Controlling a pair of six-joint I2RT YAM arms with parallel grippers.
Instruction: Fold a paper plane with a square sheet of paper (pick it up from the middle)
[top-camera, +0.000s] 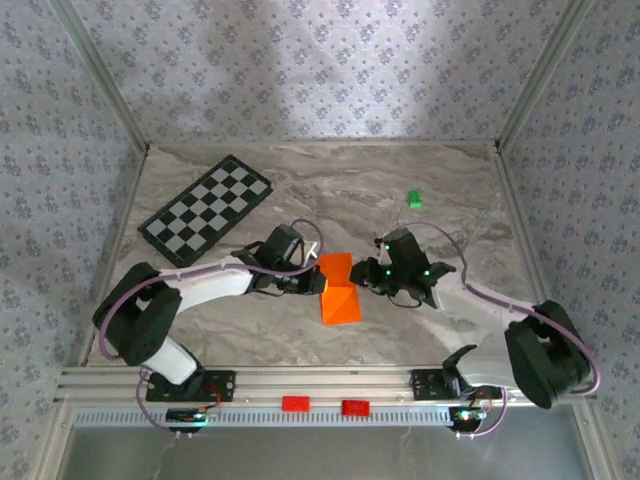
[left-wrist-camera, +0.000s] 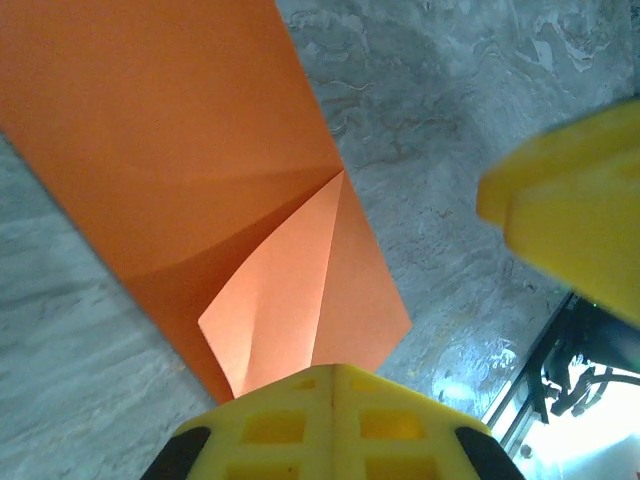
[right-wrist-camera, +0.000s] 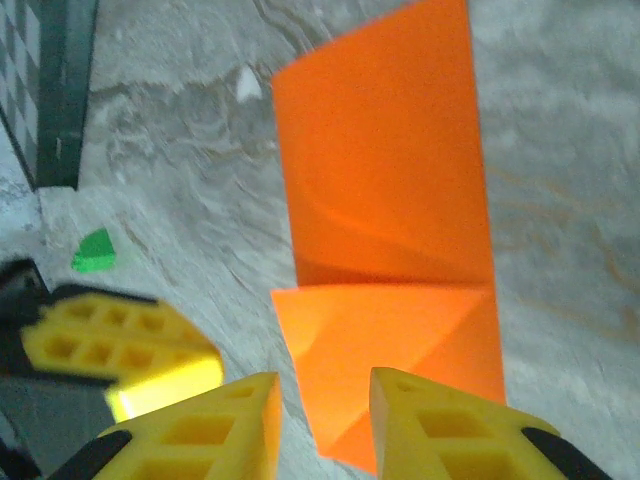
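Near the middle of the marble table (top-camera: 450, 180), between the two arms, lies the square sheet of paper (top-camera: 340, 302). It is partly folded: one flap with diagonal creases is turned over the flat part. The left gripper (left-wrist-camera: 332, 388) has its fingers closed tightly together at the edge of this flap. I cannot tell if it pinches the paper there, or whether it presses that edge down or holds it up. The right gripper (right-wrist-camera: 322, 405) stands over the opposite side with a small gap between its fingers. It holds nothing and is probably free to make the next fold. Both grippers are very near each other, so a collision is a risk.
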